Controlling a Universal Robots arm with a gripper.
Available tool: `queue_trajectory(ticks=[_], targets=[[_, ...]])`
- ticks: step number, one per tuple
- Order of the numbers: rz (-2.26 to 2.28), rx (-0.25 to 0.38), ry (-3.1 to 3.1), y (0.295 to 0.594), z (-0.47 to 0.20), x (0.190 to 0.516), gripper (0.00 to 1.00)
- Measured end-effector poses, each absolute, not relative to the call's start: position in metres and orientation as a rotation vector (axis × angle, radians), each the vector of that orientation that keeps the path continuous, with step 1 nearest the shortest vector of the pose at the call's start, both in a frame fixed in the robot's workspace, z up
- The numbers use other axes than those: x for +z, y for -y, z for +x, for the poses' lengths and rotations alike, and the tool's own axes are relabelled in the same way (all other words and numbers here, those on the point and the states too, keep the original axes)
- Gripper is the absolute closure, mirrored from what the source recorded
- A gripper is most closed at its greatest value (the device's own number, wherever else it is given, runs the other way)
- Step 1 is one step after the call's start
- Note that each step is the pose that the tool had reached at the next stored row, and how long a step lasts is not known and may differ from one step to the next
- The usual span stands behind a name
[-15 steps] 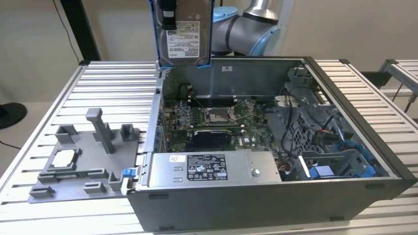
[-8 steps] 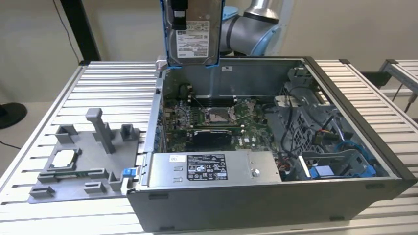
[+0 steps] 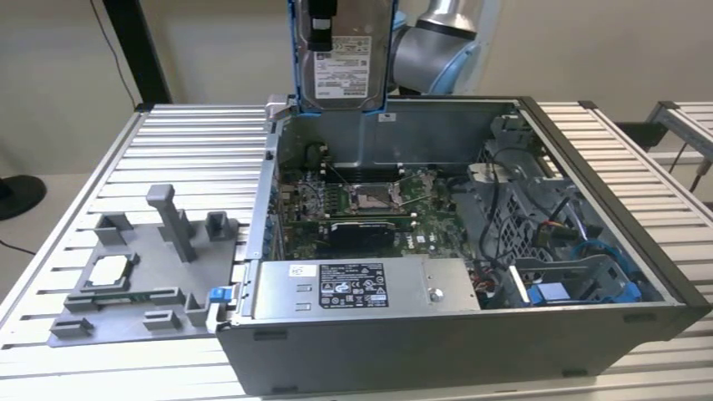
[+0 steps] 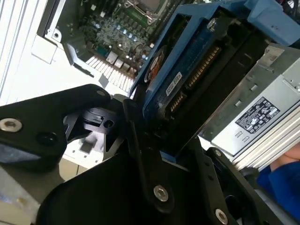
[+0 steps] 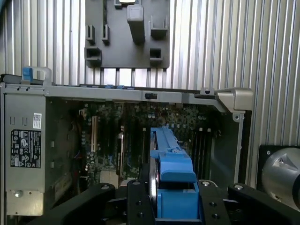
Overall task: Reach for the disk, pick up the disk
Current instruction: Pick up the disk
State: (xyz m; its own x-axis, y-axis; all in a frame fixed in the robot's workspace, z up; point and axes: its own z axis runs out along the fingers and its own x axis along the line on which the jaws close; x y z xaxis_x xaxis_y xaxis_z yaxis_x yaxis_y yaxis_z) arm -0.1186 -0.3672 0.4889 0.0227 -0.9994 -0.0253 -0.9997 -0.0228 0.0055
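Note:
The disk (image 3: 346, 67), a silver-grey drive with a white label and a blue bracket along its edges, hangs upright above the back wall of the open computer case (image 3: 446, 351). My gripper (image 5: 173, 199) is shut on it from above. In both wrist views the black fingers (image 5: 140, 201) clamp the two flat sides of the disk (image 5: 169, 161). The second wrist view shows the disk's underside and connector edge (image 4: 192, 75) lifted well off the motherboard (image 4: 122, 28).
Inside the case lie the motherboard (image 3: 368, 205), a grey power supply box with a black label (image 3: 351, 288) and cables with blue brackets (image 3: 557, 288) at the exterior view's right. A grey tray with a small white chip (image 3: 112, 271) sits on the slatted table (image 3: 189, 142).

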Motion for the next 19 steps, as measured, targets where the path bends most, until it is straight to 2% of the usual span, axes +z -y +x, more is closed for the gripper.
queue_trajectory(ticks=[19], targets=[[-2.237, 0.034, -2.186, 0.367, -0.083, 0.489, 1.00]])
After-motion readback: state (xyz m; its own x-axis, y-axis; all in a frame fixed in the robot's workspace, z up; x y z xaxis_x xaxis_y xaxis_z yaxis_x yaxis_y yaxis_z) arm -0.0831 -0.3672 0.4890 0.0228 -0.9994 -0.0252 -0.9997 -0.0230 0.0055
